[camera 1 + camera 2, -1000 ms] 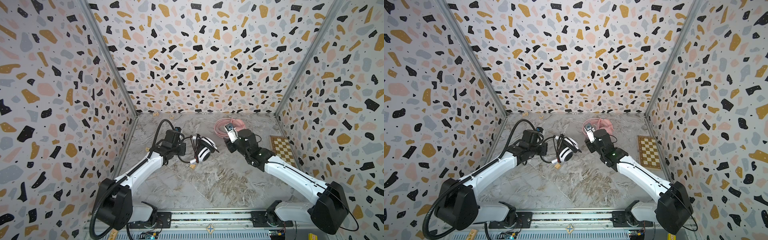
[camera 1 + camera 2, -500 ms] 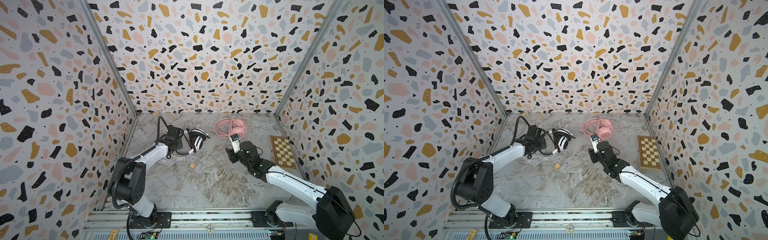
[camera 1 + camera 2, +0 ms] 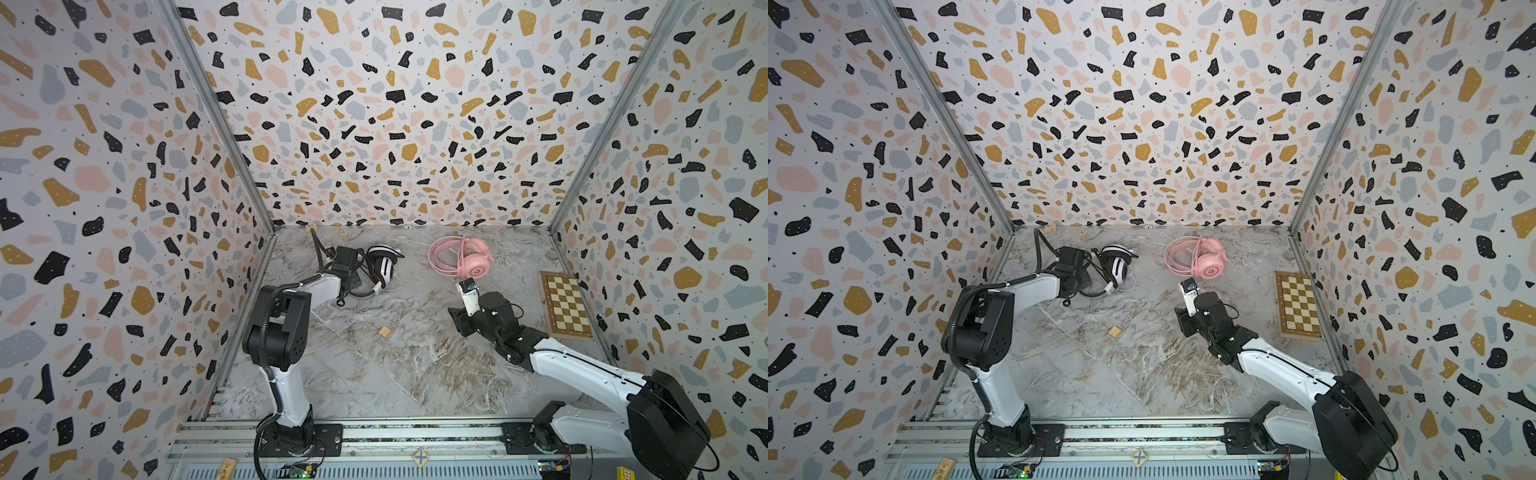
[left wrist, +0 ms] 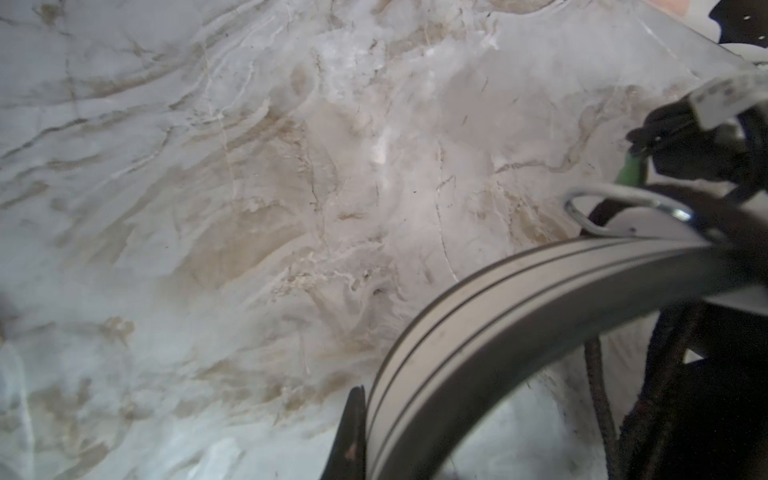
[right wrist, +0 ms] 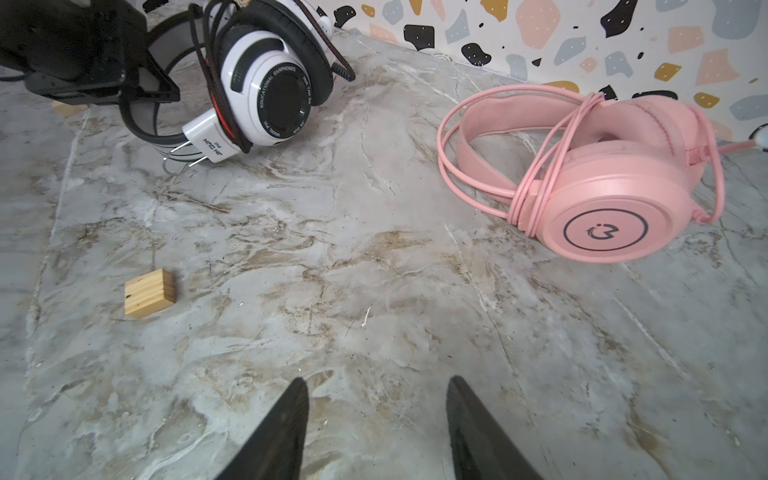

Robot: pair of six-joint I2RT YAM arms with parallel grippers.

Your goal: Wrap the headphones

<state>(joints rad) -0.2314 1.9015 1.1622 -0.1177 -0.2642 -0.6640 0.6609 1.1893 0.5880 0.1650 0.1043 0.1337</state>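
Right wrist view records the right claw point(image 5: 378, 415) standing moderately open and empty above the marble desk point(image 5: 374, 270), its two dark fingers clear of every item. In both top views this claw sits at about 6 o'clock from the pink headset point(image 3: 471, 259), near it but apart. The pink headset lies on its side at 1 o'clock on the desk, close to the back wall point(image 3: 415, 124), with its pink cable point(image 5: 536, 178) looped several times round headband and ear cup. The white headset point(image 3: 384, 266) lies at 11 o'clock, its black cable point(image 5: 214, 83) wound round the cup and a white plug point(image 5: 210, 141) resting against it. The left claw point(image 3: 355, 274) is at 9 o'clock of that headset, closed on its grey headband point(image 4: 519, 311), which runs out beside the one visible finger point(image 4: 353, 436). A wooden block point(image 3: 385, 332) lies near the desk's middle. A chessboard point(image 3: 565, 305) lies at 3 o'clock.
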